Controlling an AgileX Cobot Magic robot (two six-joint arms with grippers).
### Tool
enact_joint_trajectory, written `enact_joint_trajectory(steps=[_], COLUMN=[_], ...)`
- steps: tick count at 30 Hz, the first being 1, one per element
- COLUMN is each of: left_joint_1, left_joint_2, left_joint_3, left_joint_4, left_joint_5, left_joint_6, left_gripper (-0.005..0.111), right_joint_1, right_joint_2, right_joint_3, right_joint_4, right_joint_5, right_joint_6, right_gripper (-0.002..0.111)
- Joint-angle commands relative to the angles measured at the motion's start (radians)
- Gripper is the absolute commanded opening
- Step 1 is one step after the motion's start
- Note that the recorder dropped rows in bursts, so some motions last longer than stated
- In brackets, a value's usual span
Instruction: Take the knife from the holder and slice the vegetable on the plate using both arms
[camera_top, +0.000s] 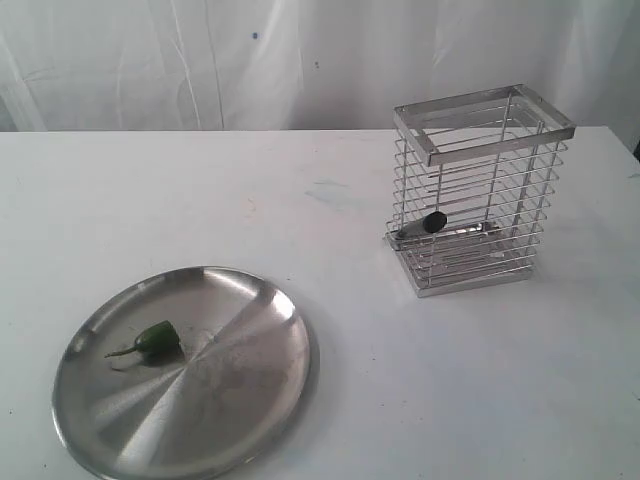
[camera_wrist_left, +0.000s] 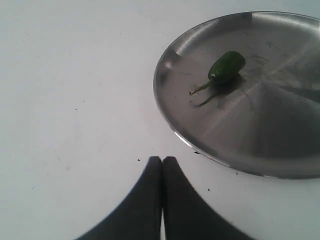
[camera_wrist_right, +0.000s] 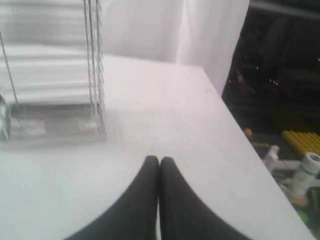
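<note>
The chrome wire holder (camera_top: 482, 190) stands upright at the right of the white table. Inside it the knife (camera_top: 436, 223) lies low, only its black handle end and a grey stretch showing through the bars. The steel plate (camera_top: 240, 400) sits front left with the green vegetable (camera_top: 158, 339) on its left part, stem pointing left. Neither arm shows in the exterior view. My left gripper (camera_wrist_left: 162, 159) is shut and empty over bare table short of the plate (camera_wrist_left: 280, 145) and the vegetable (camera_wrist_left: 226, 66). My right gripper (camera_wrist_right: 159, 159) is shut and empty, beside the blurred holder (camera_wrist_right: 55, 90).
A white curtain hangs behind the table. In the right wrist view the table edge (camera_wrist_right: 240, 135) drops off to a dark area with yellow and white clutter (camera_wrist_right: 300, 160) on the floor.
</note>
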Motion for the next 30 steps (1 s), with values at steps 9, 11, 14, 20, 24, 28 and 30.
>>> enact_joint_trajectory(steps=[9, 11, 14, 20, 24, 28, 30], left_joint_1=[-0.006, -0.006, -0.006, -0.006, -0.006, -0.006, -0.006], left_joint_2=[-0.005, -0.005, -0.005, -0.005, -0.005, -0.005, -0.005], left_joint_3=[0.003, 0.003, 0.003, 0.003, 0.003, 0.003, 0.003], left_joint_4=[0.0, 0.0, 0.0, 0.0, 0.0, 0.0, 0.0], left_joint_5=[0.009, 0.009, 0.009, 0.009, 0.009, 0.009, 0.009], left_joint_6=[-0.005, -0.005, -0.005, -0.005, -0.005, -0.005, -0.005], left_gripper=[0.0, 0.0, 0.0, 0.0, 0.0, 0.0, 0.0], right_joint_1=[0.002, 0.002, 0.002, 0.002, 0.002, 0.002, 0.002], right_joint_2=[-0.007, -0.007, 0.01, 0.265, 0.508, 0.698, 0.764], right_joint_3=[0.002, -0.017, -0.139, -0.562, -0.886, -1.117, -1.181], right_joint_4=[0.58, 0.626, 0.669, 0.641, 0.344, 0.094, 0.094], right_joint_5=[-1.017, -1.129, -1.181, -1.336, -1.437, -1.21, -0.955], right_joint_6=[0.321, 0.48, 0.579, 0.427, 0.342, 0.093, -0.11], right_gripper=[0.0, 0.0, 0.0, 0.0, 0.0, 0.0, 0.0])
